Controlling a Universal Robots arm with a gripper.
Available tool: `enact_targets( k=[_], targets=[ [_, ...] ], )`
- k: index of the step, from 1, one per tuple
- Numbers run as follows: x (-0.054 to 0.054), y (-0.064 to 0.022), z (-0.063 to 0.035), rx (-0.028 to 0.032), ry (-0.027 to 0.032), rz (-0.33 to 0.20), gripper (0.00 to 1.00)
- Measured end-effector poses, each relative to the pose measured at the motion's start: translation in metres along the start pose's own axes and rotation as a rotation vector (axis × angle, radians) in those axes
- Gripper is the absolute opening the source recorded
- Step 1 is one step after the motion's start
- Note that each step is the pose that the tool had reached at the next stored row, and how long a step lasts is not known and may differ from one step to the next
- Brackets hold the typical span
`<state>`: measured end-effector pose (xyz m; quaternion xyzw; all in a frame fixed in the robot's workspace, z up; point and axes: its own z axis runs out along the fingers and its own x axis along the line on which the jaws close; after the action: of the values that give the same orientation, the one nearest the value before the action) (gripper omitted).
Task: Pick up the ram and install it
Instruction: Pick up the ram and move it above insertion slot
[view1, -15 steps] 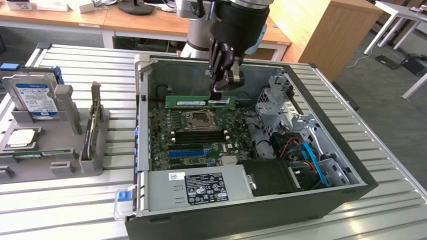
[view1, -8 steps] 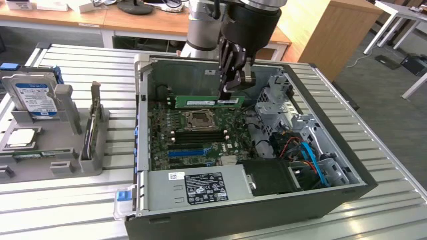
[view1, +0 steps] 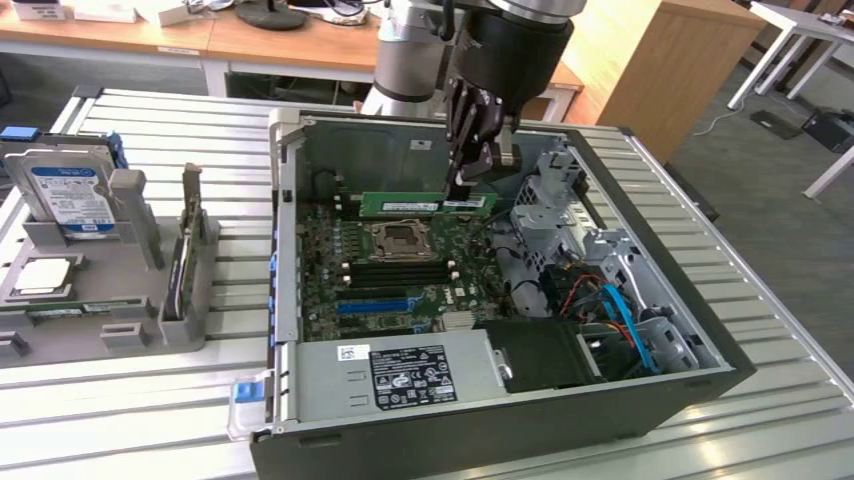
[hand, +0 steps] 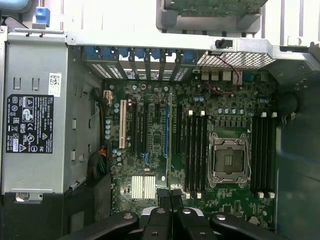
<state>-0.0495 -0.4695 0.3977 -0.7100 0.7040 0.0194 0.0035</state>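
My gripper (view1: 470, 182) hangs inside the open computer case, shut on the ram (view1: 408, 205). The ram is a long green stick with a white label, held level on its edge by one end, above the middle of the motherboard (view1: 380, 300). It is over the area in front of the CPU socket (view1: 400, 238) and clear of the black memory slots (view1: 395, 263). In the wrist view the black fingers (hand: 164, 196) meet at the ram, which shows edge-on as a thin strip (hand: 170, 145) beside the memory slots (hand: 195, 150) and the CPU socket (hand: 229, 160).
The case walls (view1: 287, 230) ring the motherboard. The power supply (view1: 400, 375) fills the near end, and a drive cage with blue and orange cables (view1: 617, 310) stands on the exterior view's right. A grey fixture with a hard drive (view1: 74, 195) sits on the table left of the case.
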Motion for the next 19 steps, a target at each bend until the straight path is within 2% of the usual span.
enact_targets(
  k=[5, 19],
  targets=[
    [-0.002, -0.0001, 0.0001, 0.0001, 0.0, 0.0, 0.12],
    [-0.016, -0.001, 0.0019, 0.0, 0.0, 0.0, 0.12]
  ],
)
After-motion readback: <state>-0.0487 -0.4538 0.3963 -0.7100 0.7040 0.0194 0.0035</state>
